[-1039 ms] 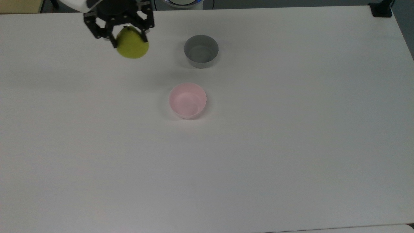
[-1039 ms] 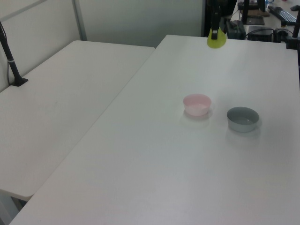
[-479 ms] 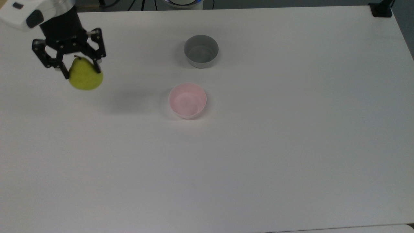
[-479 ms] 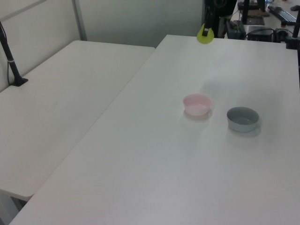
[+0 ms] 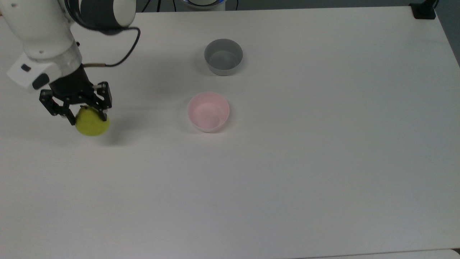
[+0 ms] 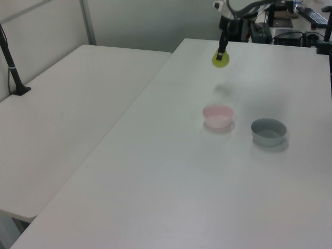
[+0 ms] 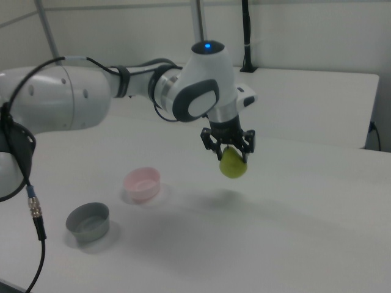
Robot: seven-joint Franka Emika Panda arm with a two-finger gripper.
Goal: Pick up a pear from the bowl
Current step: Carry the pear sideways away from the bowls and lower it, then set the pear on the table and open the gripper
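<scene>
My gripper (image 5: 86, 115) is shut on the yellow-green pear (image 5: 92, 123) and holds it in the air above the white table, well to the top view's left of the pink bowl (image 5: 208, 111). The pear (image 7: 233, 165) hangs below the black fingers (image 7: 213, 146) in the right view, clear of the tabletop with its shadow beneath. In the left view the pear (image 6: 220, 60) is beyond the pink bowl (image 6: 218, 115), toward the table's far end. The pink bowl (image 7: 143, 183) stands empty.
A grey bowl (image 5: 223, 57) stands empty beyond the pink one in the top view, and beside it in the left view (image 6: 268, 132). A second white table (image 6: 67, 109) adjoins on the left view's left. A black clamp (image 5: 424, 10) sits at the top view's upper right corner.
The gripper has carried the pear leftward and toward the bottom of the top view, away from both bowls, and lowered it closer to the table. The bowls have not moved.
</scene>
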